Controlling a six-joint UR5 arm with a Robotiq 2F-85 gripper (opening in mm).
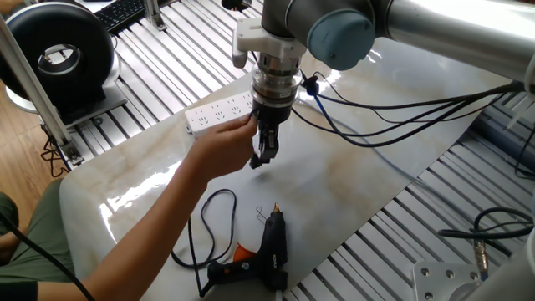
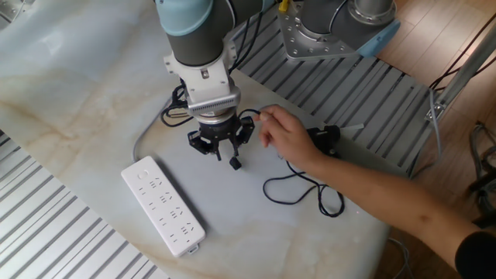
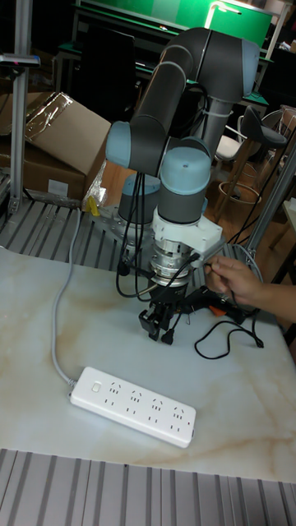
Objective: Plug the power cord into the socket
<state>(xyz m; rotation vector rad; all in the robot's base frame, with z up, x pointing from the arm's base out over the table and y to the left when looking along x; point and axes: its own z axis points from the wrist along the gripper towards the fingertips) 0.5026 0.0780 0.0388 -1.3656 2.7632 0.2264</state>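
Note:
The power cord (image 2: pixel 298 186) is a thin black cable that loops on the table and runs to a black glue gun (image 1: pixel 263 255). A person's hand (image 2: pixel 283 138) holds the cord up. Its small black plug (image 2: pixel 234 163) hangs right at the fingertips of my gripper (image 2: pixel 222 153), just below and beside them. The gripper points straight down above the marble top and looks open, with nothing clamped. The socket (image 2: pixel 163 205), a long white power strip, lies flat a short way from the gripper. The plug (image 3: pixel 167 337) hovers off to the side of the strip (image 3: pixel 136 401).
The person's forearm (image 2: pixel 387 201) reaches in across the table edge. The strip's pale grey cable (image 3: pixel 59 312) curves off along the table. Thick black robot cables (image 1: pixel 393 104) hang over the marble. Slatted metal frame (image 1: pixel 167 67) surrounds the top, with a black round device (image 1: pixel 58 54) beyond it.

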